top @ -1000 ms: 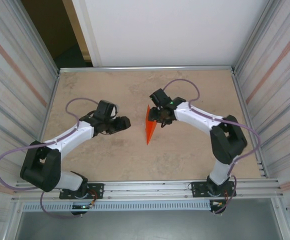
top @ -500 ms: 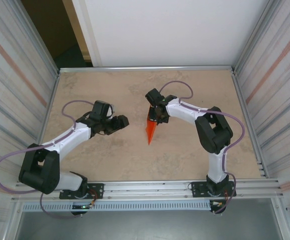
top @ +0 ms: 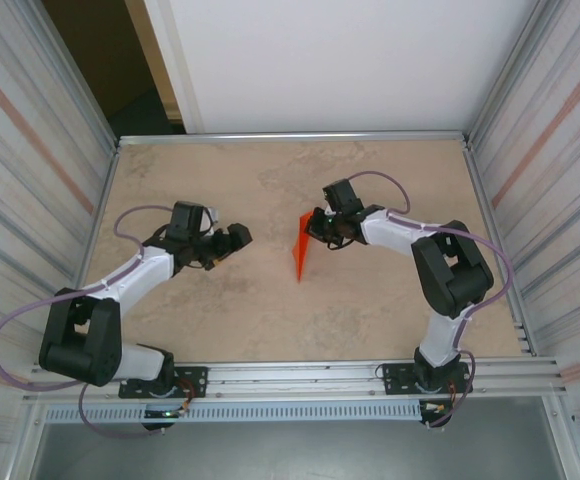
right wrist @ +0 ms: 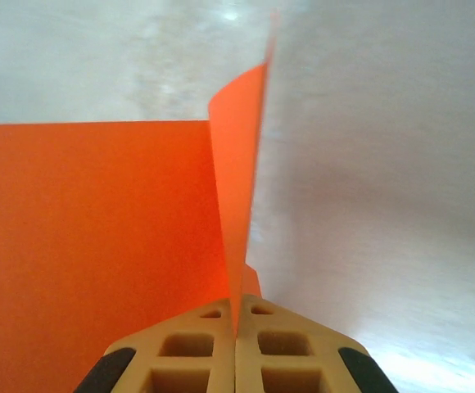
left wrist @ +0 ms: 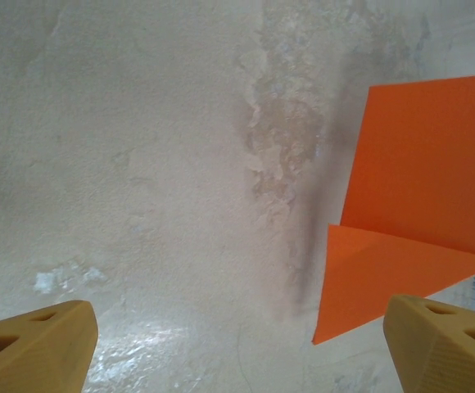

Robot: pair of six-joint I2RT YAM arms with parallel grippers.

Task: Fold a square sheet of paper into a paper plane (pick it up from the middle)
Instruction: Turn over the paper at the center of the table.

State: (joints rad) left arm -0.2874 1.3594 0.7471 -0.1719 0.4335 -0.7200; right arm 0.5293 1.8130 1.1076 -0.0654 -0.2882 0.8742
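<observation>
**Right wrist view: folded orange sheet pinched between closed fingers, left arm's fingers spread and empty**

Seen from the right wrist, the right gripper (right wrist: 236, 321) has its two tan fingers (right wrist: 190, 352) pressed together on a thin edge of the orange sheet of paper (right wrist: 98, 246). The paper rises straight out of the seam between them. One layer spreads broad and flat to the left of the fingers, and a second layer stands edge-on, curling up and away from the pinch.

From the top external camera, the right gripper (top: 316, 229) meets the upper end of the orange sheet of paper (top: 301, 255). The sheet stands up from the surface as a narrow folded wedge, its point angled toward the near edge, about midway between the two arms. Whether that lower point touches the table cannot be told.

The left gripper (top: 234, 237) sits well to the left of the paper and apart from it. In its wrist view the left gripper (left wrist: 237, 340) has its fingers (left wrist: 34, 342) spread wide with nothing between them. The orange sheet of paper (left wrist: 418, 196) lies ahead and toward the right-hand finger, showing a crease where one flap overlaps another.

The table (top: 390, 300) is a mottled beige, stone-look surface. Ribbed metal panels (top: 20, 150) close in both sides, a plain white panel (top: 350, 60) stands behind, and a metal rail (top: 300, 375) along the near edge carries the arm bases.
</observation>
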